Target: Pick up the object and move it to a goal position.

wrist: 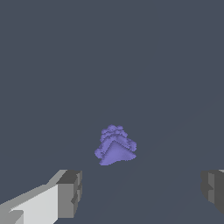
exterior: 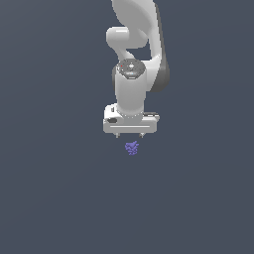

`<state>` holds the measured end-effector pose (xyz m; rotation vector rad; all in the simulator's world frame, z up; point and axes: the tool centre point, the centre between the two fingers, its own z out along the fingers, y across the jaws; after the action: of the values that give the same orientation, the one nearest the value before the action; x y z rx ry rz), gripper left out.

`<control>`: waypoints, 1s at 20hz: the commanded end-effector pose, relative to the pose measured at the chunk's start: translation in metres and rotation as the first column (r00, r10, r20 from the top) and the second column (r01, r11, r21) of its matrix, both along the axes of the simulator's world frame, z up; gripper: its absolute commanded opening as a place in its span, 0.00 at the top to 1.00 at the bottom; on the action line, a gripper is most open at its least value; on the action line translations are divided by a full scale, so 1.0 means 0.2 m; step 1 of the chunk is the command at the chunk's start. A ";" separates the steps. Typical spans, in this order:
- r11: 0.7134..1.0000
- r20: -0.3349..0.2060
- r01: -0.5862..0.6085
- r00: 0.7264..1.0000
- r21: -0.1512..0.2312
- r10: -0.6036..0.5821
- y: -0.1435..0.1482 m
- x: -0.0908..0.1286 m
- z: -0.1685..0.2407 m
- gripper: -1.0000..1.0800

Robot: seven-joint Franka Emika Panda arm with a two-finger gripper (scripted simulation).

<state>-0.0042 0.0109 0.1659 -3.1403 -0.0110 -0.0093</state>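
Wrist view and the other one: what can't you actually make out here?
- Hand: in the exterior view its fingers are tiny stubs; in the wrist view the edges cut them off, though they stand wide apart.
- Purple cluster: too small in the exterior view to show its shape; clearer in the wrist view.
- Gap between hand and cluster: not judgeable.
- Arm: cut off by the exterior view's top edge.
- Goal position: no marker visible.

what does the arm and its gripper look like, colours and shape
The arm is glossy white with rounded, bulbous links and dark grey sections along one side. A round grey cap with a tiny red mark tops the wrist. The gripper has a flat, boxy white body; its fingers are white with blocky grey pads. No cables show.
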 end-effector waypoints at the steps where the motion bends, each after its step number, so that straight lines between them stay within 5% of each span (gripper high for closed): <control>1: 1.000 0.000 0.000 1.000 0.000 0.000 0.00 0.00 0.00 0.04; 20: 1.000 -0.005 -0.022 1.000 -0.015 0.022 -0.03 -0.02 -0.03 0.04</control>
<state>-0.0076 0.0049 0.1607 -3.1553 -0.0613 -0.0016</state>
